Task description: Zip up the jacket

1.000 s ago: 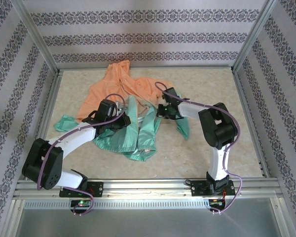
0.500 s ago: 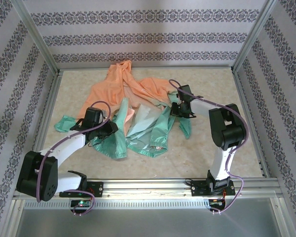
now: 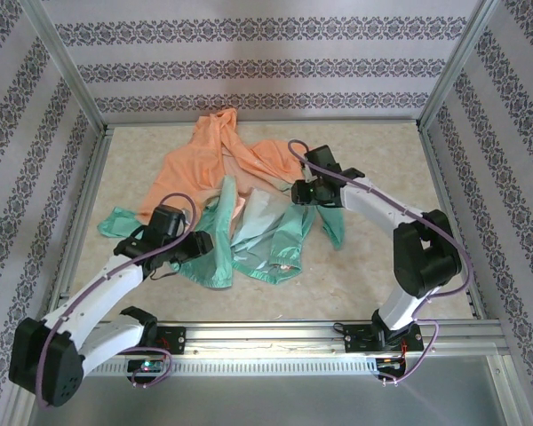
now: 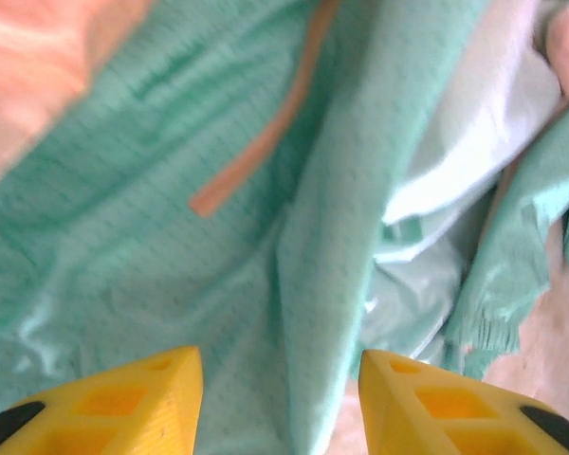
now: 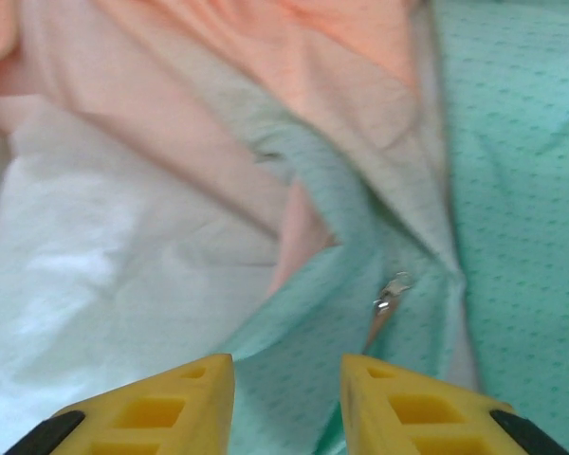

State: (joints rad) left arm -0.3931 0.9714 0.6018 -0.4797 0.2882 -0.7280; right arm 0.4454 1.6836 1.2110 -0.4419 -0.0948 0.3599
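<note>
Here the jacket (image 3: 240,191) is lying crumpled and open on the table (image 3: 382,160), orange hood far, green hem near. The left gripper (image 3: 194,243) is hovering over the green hem, jaws parted, gripping nothing. The right gripper (image 5: 286,379) is gaping just by the zipper pull (image 5: 391,289), also empty.

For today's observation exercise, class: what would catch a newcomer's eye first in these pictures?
The crumpled jacket, orange fading to mint green, sprawls mid-table. The left pincer and right pincer hover over it, jaws apart. A small metal zipper pull lies on green fabric ahead of the right pincer.
</note>
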